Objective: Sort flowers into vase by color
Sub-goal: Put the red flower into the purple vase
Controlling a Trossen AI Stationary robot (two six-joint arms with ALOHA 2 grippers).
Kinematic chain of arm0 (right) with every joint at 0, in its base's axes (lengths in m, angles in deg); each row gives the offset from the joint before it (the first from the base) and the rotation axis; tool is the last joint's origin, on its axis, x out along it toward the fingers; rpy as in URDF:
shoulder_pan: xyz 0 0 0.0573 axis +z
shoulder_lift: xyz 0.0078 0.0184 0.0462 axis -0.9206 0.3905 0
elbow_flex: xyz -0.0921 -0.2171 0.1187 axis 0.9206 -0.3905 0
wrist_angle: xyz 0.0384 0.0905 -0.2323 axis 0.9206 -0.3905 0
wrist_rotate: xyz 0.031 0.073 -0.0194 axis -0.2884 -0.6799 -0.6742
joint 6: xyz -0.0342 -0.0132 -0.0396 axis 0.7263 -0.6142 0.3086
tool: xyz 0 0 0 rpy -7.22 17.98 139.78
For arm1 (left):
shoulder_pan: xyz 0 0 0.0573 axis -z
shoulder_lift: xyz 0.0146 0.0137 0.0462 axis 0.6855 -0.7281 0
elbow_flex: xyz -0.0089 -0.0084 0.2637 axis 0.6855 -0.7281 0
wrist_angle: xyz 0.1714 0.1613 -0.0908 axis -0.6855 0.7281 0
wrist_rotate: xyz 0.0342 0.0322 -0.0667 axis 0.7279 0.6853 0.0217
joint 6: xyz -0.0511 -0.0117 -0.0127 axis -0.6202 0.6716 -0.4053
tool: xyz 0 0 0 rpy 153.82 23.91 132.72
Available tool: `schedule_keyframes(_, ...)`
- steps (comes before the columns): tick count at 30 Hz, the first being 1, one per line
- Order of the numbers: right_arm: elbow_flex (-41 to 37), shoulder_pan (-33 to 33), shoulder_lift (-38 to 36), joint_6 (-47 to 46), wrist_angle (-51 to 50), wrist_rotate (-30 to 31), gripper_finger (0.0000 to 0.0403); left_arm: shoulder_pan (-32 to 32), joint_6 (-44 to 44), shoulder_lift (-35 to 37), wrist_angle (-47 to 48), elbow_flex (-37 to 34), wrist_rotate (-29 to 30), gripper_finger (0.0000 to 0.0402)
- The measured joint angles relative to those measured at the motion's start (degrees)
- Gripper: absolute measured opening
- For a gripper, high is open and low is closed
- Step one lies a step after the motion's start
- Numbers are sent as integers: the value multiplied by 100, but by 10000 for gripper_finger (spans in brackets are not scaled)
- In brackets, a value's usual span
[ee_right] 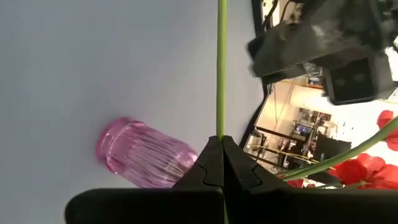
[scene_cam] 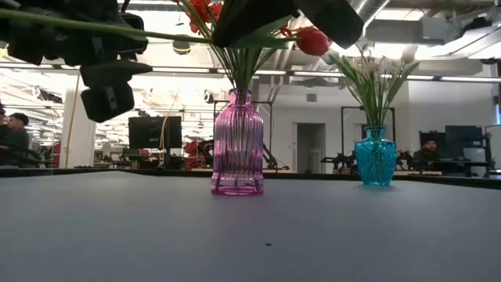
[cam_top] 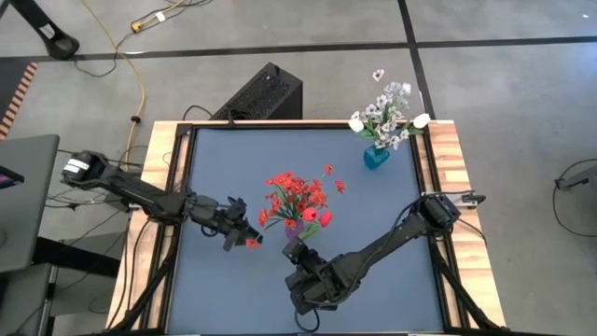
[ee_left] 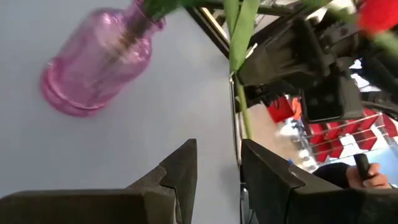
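Table: blue-grey mat (cam_top: 373,243), wooden rim.
Pink ribbed glass vase (scene_cam: 237,145): centre, full of red flowers (cam_top: 297,194).
Right gripper (ee_right: 221,163): clamped on a thin green stem (ee_right: 221,68).
Left gripper (ee_left: 217,171): half open, holding nothing, just left of the vase.
Next: probably bring the left gripper in to take the stem from the right.
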Motion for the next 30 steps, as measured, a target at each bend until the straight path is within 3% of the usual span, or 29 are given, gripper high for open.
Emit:
schedule_keyframes(5, 0, 45, 0, -6, 28, -36, 15, 300, -168, -1055, -1475, 0, 286, 113)
schedule_keyframes(10, 0, 118, 4, -35, 129, -414, 15, 328, -365, -1900, -2303, 128, 40, 113)
schedule_keyframes(19, -15, 136, 107, -64, 366, -608, 15, 541, -512, -3015, -3186, 627, -497, 113)
schedule_keyframes(30, -31, 164, 109, -9, 414, -631, 15, 611, -502, -3362, -3055, 1034, -740, 109)
